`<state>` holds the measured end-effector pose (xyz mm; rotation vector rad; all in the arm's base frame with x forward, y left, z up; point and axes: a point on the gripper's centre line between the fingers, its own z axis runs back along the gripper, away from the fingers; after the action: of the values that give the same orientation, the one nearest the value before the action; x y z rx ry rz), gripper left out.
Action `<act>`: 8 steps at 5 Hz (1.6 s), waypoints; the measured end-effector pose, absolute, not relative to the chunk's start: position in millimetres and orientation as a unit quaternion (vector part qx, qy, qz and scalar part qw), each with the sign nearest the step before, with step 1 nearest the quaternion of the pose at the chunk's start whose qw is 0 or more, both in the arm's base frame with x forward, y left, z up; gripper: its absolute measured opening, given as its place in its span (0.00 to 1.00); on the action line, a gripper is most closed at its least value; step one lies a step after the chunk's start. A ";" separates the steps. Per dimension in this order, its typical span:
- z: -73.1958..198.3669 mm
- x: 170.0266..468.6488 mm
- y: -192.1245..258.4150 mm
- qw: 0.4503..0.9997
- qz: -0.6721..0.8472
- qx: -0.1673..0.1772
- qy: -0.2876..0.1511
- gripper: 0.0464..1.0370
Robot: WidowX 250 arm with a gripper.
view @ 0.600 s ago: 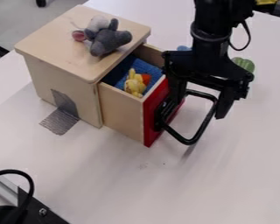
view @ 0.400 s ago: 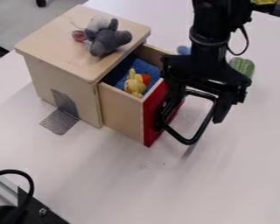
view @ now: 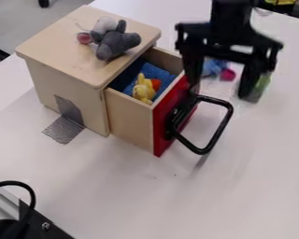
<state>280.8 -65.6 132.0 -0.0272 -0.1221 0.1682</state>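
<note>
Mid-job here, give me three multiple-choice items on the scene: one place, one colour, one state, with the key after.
1. Where is the grey plush mouse?
A) Inside the drawer
B) On top of the wooden box
C) On the floor

2. What colour is the drawer front?
A) Red
B) Green
C) White

3. How do the two fingers of the tool stand?
A) Shut together
B) Crossed over each other
C) Spread apart

Key:
1. B: the mouse lies on the box's flat lid.
2. A: the panel behind the black handle is red.
3. C: a wide gap shows between the fingers.
</note>
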 end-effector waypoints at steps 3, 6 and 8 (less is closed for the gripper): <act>199.3 333.8 -37.0 0.986 0.120 -0.049 -0.102 0.96; 169.2 408.7 31.7 0.979 0.167 -0.019 -0.116 0.96; 127.8 404.0 63.5 0.987 0.139 0.001 -0.085 0.96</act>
<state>404.0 63.5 127.8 0.0014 -0.1708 0.2789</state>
